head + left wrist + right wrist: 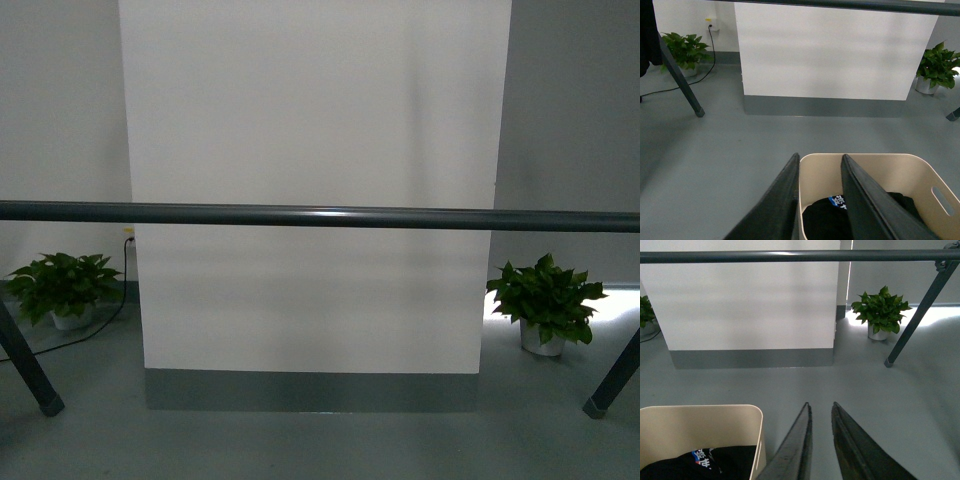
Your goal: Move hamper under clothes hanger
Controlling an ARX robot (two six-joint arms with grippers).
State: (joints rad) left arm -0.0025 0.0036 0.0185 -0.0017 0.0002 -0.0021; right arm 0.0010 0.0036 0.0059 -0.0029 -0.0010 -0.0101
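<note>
While clothes hanger (320,216) bar runs crosswise | left pincer (821,165) straddles hamper (920,170) wall | right pincer (821,412) narrowly apart

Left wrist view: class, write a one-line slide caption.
Left gripper straddles the wall of the beige hamper holding dark clothes, near the hanger bar.

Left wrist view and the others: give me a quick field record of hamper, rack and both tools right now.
hamper: beige plastic rectangular bin, on the grey floor, short of the rack
contents: black clothing
rack: dark grey metal round bar on slanted legs, nothing hanging on the visible bar
left tool: straddling the bin's wall
right tool: slightly parted, empty, beside the bin
</note>
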